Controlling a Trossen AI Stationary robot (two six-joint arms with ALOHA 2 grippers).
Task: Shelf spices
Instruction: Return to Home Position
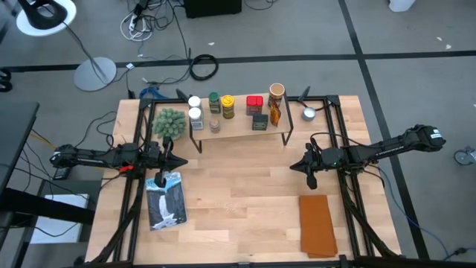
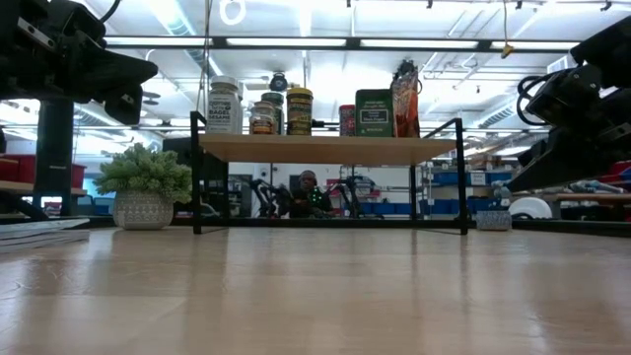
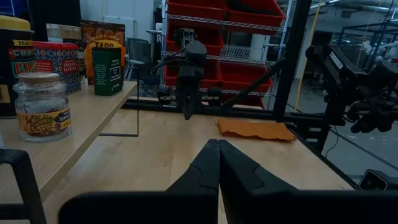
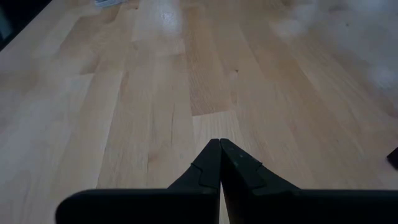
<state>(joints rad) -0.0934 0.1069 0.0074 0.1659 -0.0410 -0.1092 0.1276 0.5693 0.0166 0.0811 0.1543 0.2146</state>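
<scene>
Left gripper (image 1: pixel 178 161): over the left part of the table (image 1: pixel 238 190), in front of the plant; fingers pressed tip to tip, nothing between them.
Plant (image 1: pixel 169 123): on the table, just left of the shelf.
Booklet (image 1: pixel 163 201): flat under the left gripper; cover print too small to read.
Shelf (image 1: pixel 239 129): far middle of the table; the left wrist view cuts off its near end.
Spices: all on the shelf top, packed close. They are white-lidded jars (image 1: pixel 195 102), green-lidded jar (image 1: pixel 214 98), yellow-lidded jar (image 1: pixel 227 101), red tin (image 1: pixel 254 103), black box (image 1: pixel 259 121), tan cylinder (image 1: pixel 277 91) and orange pouch (image 1: pixel 275 112). In the low view the front ones hide those behind.
Cup (image 1: pixel 309 114): silver, on the table right of the shelf.
Right gripper (image 1: pixel 296 165): over the right-centre, apart from the shelf; fingers closed together, empty. Its wrist view shows only bare, blurred wood.
Cloth (image 1: pixel 317 223): orange, flat at the near right.
</scene>
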